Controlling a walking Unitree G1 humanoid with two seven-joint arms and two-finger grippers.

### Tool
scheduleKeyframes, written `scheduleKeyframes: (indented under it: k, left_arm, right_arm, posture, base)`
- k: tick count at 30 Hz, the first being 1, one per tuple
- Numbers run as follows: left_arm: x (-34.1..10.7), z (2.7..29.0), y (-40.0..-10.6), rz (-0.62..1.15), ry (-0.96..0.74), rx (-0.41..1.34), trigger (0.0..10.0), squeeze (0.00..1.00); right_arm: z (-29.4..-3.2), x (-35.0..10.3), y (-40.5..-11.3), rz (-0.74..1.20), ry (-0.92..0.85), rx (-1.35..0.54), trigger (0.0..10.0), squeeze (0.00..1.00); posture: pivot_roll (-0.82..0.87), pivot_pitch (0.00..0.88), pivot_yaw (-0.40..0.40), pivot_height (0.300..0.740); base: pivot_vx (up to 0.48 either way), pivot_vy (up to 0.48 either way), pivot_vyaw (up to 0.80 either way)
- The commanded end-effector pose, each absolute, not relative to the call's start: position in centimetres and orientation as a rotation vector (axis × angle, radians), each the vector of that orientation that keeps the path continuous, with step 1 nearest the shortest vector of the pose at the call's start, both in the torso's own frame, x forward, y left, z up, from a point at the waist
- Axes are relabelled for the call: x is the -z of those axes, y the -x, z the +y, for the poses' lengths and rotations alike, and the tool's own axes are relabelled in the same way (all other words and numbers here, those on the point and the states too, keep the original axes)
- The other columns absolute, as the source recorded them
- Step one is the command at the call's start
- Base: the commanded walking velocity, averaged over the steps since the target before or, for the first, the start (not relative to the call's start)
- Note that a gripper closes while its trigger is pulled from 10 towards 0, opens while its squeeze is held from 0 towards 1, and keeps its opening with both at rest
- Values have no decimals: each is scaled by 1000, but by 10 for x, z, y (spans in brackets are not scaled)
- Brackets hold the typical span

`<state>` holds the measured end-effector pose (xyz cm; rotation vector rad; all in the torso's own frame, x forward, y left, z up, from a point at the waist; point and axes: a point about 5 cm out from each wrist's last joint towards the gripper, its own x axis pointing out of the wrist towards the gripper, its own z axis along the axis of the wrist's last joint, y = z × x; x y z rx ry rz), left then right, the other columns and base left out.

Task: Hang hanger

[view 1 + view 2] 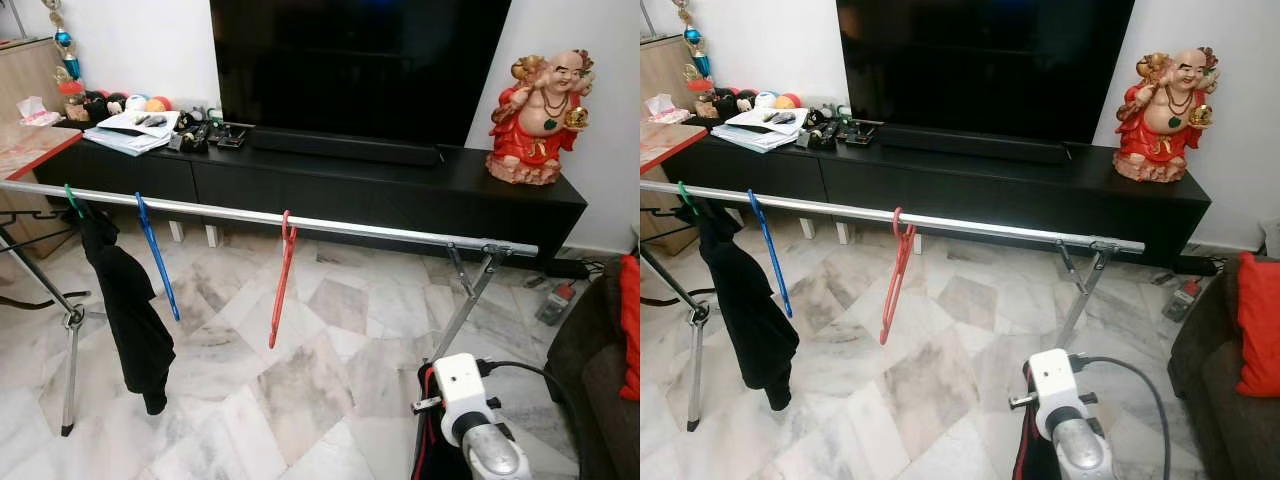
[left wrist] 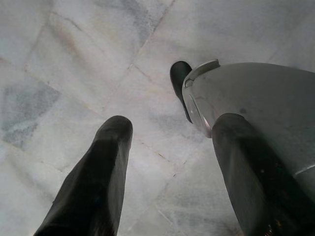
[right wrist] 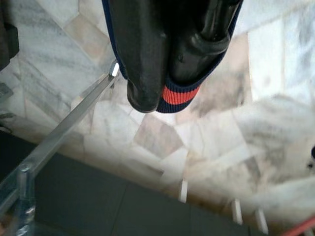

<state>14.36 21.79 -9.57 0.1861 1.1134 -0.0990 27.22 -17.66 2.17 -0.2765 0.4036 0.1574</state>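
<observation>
The right gripper (image 3: 170, 93) points toward the rail (image 1: 300, 220), its two black fingers pressed together on a dark blue fabric band with a red stripe (image 3: 179, 96); whether a hanger is attached cannot be seen. The left gripper (image 2: 167, 162) hangs idle over the floor, fingers spread and empty.

A red hanger (image 1: 283, 280), a blue hanger (image 1: 157, 262) and a green hanger (image 1: 73, 200) bearing a black garment (image 1: 128, 310) already hang on the rail. The carry-to-rail step seems in hand; next, the right arm must lift toward a free stretch of rail.

The marble floor (image 1: 330, 370) fronts a black TV console (image 1: 400, 185) holding a red statue (image 1: 538, 118).
</observation>
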Motion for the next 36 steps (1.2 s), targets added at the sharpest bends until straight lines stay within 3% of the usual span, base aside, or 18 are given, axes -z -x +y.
scheduleKeyframes:
  k: [1, 7, 14, 27, 36]
  left_arm:
    - [94, 219, -148, 1097, -184, 85, 10000, 0]
    - [94, 219, -149, 1095, -181, 84, 10000, 0]
    - [93, 220, -150, 1092, -182, 79, 10000, 0]
    - [91, 223, -153, 1061, -215, 39, 10000, 0]
    - [86, 226, -158, 920, -145, -123, 10000, 0]
  right_arm:
    - [-175, -18, -275, 405, 333, -179, 10000, 0]
    - [-177, 3, -272, 486, 584, -226, 10000, 0]
    - [-176, 5, -277, 485, 462, -169, 10000, 0]
    - [-174, 18, -273, 552, 268, -90, 10000, 0]
    - [-180, 29, -264, 604, 75, 18, 10000, 0]
  posture:
    - [-51, 0, -23, 740]
    - [-34, 0, -30, 740]
    - [-33, 0, -30, 740]
    - [-14, 0, -28, 740]
    - [-3, 0, -19, 740]
  base:
    - [0, 0, 0]
    - [0, 0, 0]
    - [0, 0, 746]
    - [0, 0, 0]
    - [0, 0, 0]
